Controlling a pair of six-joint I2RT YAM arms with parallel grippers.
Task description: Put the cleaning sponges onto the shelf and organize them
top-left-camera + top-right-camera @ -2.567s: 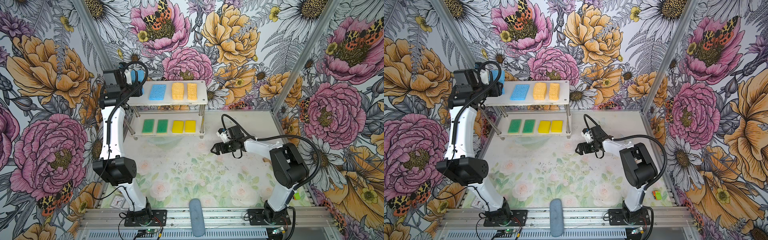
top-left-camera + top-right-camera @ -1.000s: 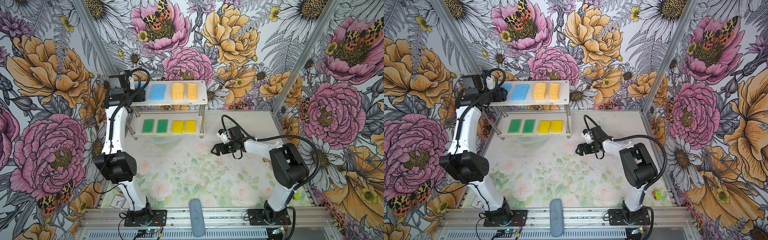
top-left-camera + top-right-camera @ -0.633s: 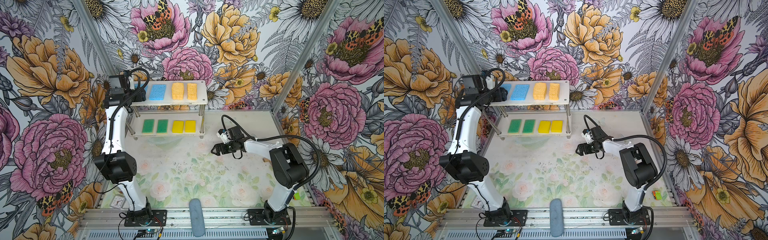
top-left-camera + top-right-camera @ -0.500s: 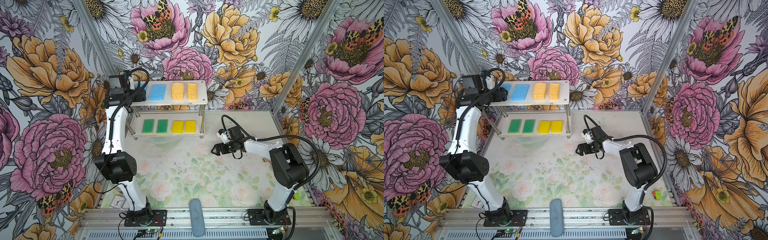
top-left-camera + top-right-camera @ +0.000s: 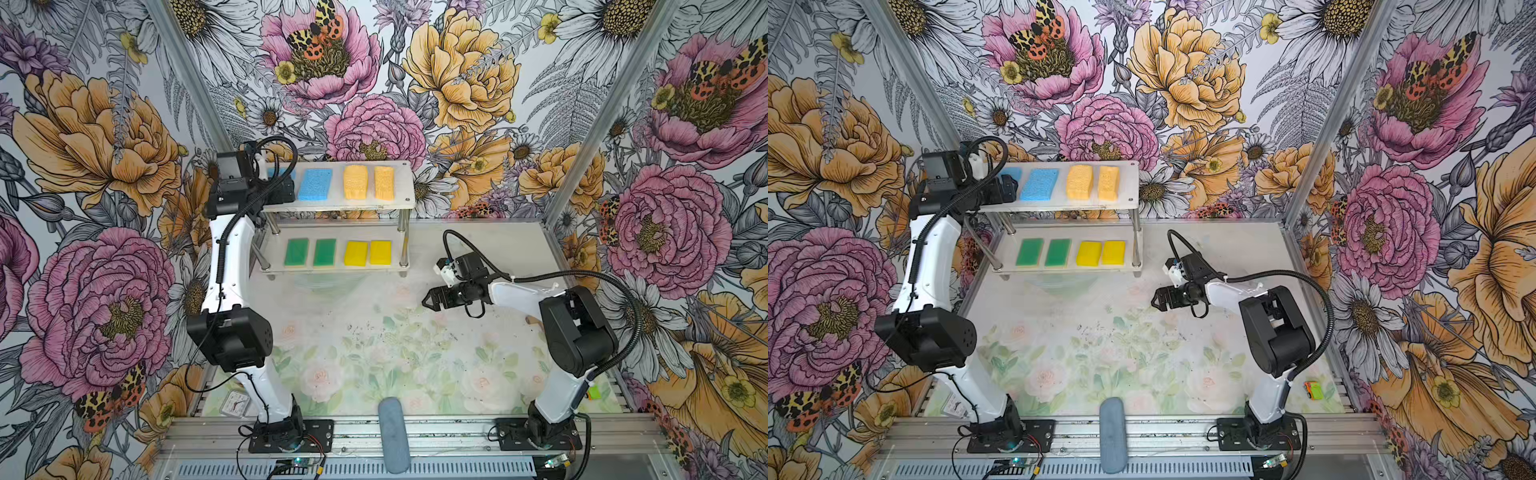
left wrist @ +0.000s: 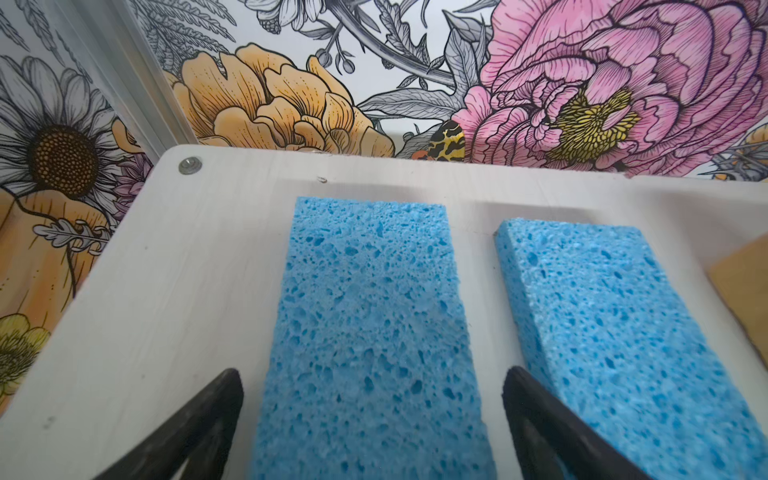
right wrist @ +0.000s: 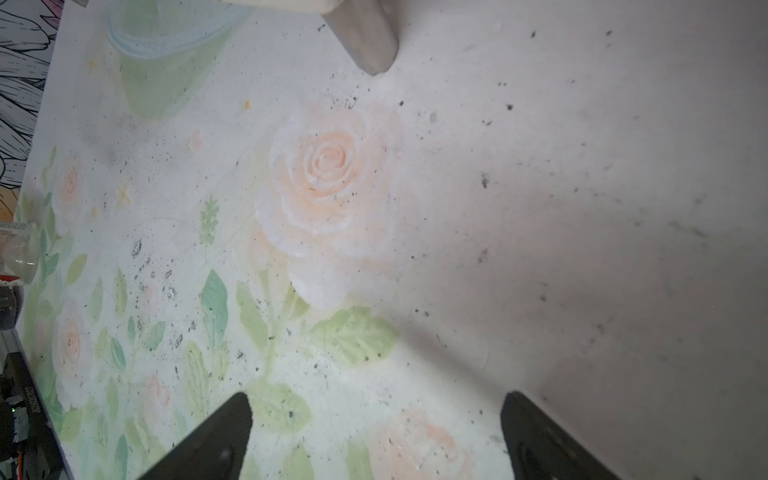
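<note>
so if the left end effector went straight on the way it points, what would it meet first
The left end effector seems angled down, so most likely the blue sponge lying between its open fingers on the shelf. Past that, bare board, then the wall.

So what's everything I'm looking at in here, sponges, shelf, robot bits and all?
Shelf: one, white with metal posts, back of the table.
Blue sponges: two, blue, top board, left side.
Pale orange sponges: two, pale orange, top board, right side.
Green sponges: two, green, lower board, left side.
Yellow sponges: two, yellow, lower board, right side.
Grey-blue cylinder: one, grey-blue, on the front rail between the arm bases.
Small green-and-orange object: one, by the right arm's base; too small to identify.
Table: one, pale floral print.
Left claw: one, black, open, astride the leftmost blue sponge.
Right claw: one, black, open and empty, above the table.
</note>
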